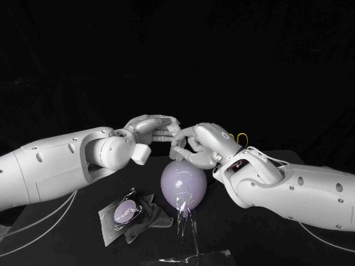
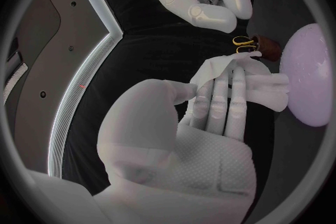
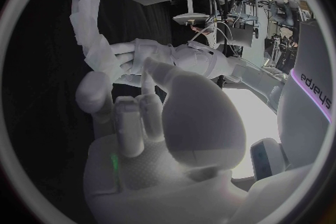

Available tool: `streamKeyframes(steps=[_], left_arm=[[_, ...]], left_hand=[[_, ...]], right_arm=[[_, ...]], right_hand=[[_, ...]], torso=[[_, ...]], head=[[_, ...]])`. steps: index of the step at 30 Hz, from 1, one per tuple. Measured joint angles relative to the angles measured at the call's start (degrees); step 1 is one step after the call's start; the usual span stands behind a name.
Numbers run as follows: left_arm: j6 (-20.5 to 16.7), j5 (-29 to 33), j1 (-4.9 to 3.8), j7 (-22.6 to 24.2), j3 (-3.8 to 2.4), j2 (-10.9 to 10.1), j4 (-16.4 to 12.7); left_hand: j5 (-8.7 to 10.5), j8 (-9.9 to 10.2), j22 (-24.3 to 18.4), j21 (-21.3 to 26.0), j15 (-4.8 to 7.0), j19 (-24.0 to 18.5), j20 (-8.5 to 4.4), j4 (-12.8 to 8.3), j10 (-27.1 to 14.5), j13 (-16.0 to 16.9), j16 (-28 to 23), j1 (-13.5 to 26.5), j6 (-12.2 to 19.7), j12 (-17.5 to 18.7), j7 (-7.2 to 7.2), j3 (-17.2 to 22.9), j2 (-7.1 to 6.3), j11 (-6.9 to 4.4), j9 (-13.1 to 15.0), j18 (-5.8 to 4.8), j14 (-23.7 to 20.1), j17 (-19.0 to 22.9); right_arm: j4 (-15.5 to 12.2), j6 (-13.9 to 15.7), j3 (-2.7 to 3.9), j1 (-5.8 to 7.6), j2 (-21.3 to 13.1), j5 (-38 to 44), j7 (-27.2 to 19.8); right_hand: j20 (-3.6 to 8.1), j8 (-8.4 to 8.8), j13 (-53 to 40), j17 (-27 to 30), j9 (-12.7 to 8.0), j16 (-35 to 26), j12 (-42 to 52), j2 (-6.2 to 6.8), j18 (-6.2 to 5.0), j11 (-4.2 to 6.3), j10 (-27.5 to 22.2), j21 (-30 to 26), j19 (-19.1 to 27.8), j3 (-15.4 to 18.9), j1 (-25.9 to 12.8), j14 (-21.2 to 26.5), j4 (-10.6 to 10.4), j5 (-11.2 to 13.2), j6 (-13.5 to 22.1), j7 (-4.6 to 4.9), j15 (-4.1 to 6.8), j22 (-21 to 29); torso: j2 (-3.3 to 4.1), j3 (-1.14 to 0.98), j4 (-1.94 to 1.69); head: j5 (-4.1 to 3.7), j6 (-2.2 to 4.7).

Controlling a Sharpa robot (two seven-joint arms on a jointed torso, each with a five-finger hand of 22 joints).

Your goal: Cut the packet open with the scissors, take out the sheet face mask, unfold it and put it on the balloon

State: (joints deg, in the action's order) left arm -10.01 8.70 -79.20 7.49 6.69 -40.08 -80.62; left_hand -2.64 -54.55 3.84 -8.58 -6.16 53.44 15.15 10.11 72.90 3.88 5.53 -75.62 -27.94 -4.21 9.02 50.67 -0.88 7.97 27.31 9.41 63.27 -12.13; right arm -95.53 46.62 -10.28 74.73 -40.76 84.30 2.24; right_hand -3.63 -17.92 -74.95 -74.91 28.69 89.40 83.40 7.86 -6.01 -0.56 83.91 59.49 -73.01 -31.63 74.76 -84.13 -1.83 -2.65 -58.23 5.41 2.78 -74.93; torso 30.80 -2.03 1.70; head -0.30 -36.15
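1. The flat square packet [image 1: 126,213] with an oval picture on it lies on the black table [image 1: 249,238], to the left of the balloon. It looks cut open and done with.
2. The scissors with yellow handles [image 2: 244,41] stand in a small brown holder, so I think the cutting is over.
3. The thin white sheet face mask [image 2: 271,92] is out. The left hand [image 2: 210,123] holds it across its fingers, and one edge reaches the pale purple balloon [image 1: 183,185].
4. The right hand [image 1: 200,141] is up close above the balloon with its fingers bent. I cannot tell if it holds anything.
5. The mask looks partly folded. It needs opening out and laying flat on the balloon.
6. I can read "sharpa", sideways on a white panel [image 3: 315,87]. The packet's words are too small to read.
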Motion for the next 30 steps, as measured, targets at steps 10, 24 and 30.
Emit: streamKeyframes(steps=[10,24,30], left_arm=[[0.1,0.0,0.01,0.1,0.0,-0.1,-0.1],[0.3,-0.2,0.01,0.1,0.0,-0.2,-0.6],[0.3,-0.6,0.01,-0.1,-0.01,-0.1,-0.6]], left_hand=[[0.0,0.0,0.0,0.0,0.0,0.0,0.0,0.0,0.0,0.0,0.0,0.0,-0.2,0.0,0.21,0.0,-0.01,0.01,0.0,0.51,0.0,0.0],[0.0,0.0,0.2,-0.3,0.53,1.1,-0.62,-0.3,-0.2,-0.2,0.9,0.0,-0.2,0.4,0.21,0.0,-0.02,0.23,0.0,0.47,2.8,-0.4],[0.0,0.0,0.2,-0.5,0.54,1.1,-0.62,-0.3,-0.2,-0.2,1.2,0.0,-0.2,0.4,0.21,0.0,-0.02,0.23,0.0,0.44,3.2,-0.4]], right_arm=[[2.9,5.0,-0.01,-0.13,-0.5,-0.7,-0.8],[8.2,7.4,0.08,-0.27,2.7,4.0,-0.5],[9.3,7.7,0.09,-0.31,3.9,5.4,-0.5]], right_hand=[[-0.5,1.98,0.0,0.0,-1.0,-0.5,-1.1,0.06,0.01,-1.23,0.0,-0.8,0.5,0.8,-0.1,0.0,-0.3,0.0,1.8,1.34,-0.85,0.4],[-0.91,2.21,0.0,0.0,-1.2,-0.8,-1.4,0.39,0.01,-1.29,0.1,-1.7,0.9,0.8,0.3,0.2,-0.3,0.0,1.8,1.35,-1.04,0.7],[-1.11,2.44,0.0,0.0,-1.3,-0.9,-1.8,0.54,0.02,-1.29,0.1,-2.0,1.1,1.0,0.4,0.2,-0.1,0.0,1.9,1.45,-1.05,0.8]], torso=[[0.02,0.0,-0.04],[0.11,-0.02,-0.08],[0.07,0.01,-0.08]], head=[[0.14,0.18],[0.16,-0.07],[0.13,-0.14]])
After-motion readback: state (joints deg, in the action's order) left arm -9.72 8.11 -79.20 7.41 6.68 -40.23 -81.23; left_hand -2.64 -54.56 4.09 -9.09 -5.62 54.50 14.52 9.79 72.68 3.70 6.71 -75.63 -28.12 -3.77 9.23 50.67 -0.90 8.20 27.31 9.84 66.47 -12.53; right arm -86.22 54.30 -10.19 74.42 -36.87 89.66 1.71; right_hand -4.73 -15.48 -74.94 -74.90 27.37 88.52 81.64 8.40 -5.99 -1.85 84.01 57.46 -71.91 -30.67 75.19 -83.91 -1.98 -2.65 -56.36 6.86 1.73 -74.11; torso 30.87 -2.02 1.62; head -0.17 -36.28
